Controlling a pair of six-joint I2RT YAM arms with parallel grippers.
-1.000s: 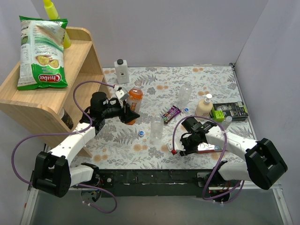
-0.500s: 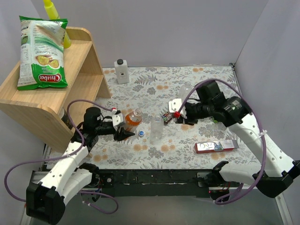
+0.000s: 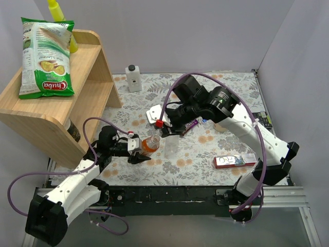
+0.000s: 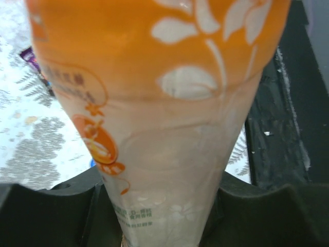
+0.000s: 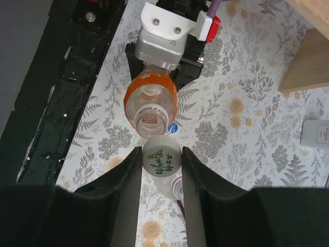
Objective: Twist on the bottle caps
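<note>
My left gripper (image 3: 143, 152) is shut on the orange bottle (image 3: 150, 144) and holds it tilted over the mat. In the left wrist view the bottle (image 4: 154, 103) fills the frame between the fingers of the left gripper (image 4: 159, 221). My right gripper (image 5: 161, 154) is shut on a whitish cap with green print (image 5: 162, 161), just beside the orange bottle's open mouth (image 5: 150, 116). In the top view the right gripper (image 3: 163, 130) hangs right of the bottle's neck. A blue cap (image 5: 172, 128) lies on the mat. A clear bottle (image 3: 171, 146) stands below the right gripper. The second clear bottle is hidden.
A wooden shelf (image 3: 87, 92) with a chip bag (image 3: 45, 56) stands at the left. A white square bottle with black cap (image 3: 133, 78) is at the back. A purple candy bar (image 3: 191, 123) and a flat box (image 3: 234, 160) lie to the right.
My right arm swung left across the mat to the orange bottle's mouth, carrying the whitish cap. My left gripper drew the orange bottle slightly nearer.
</note>
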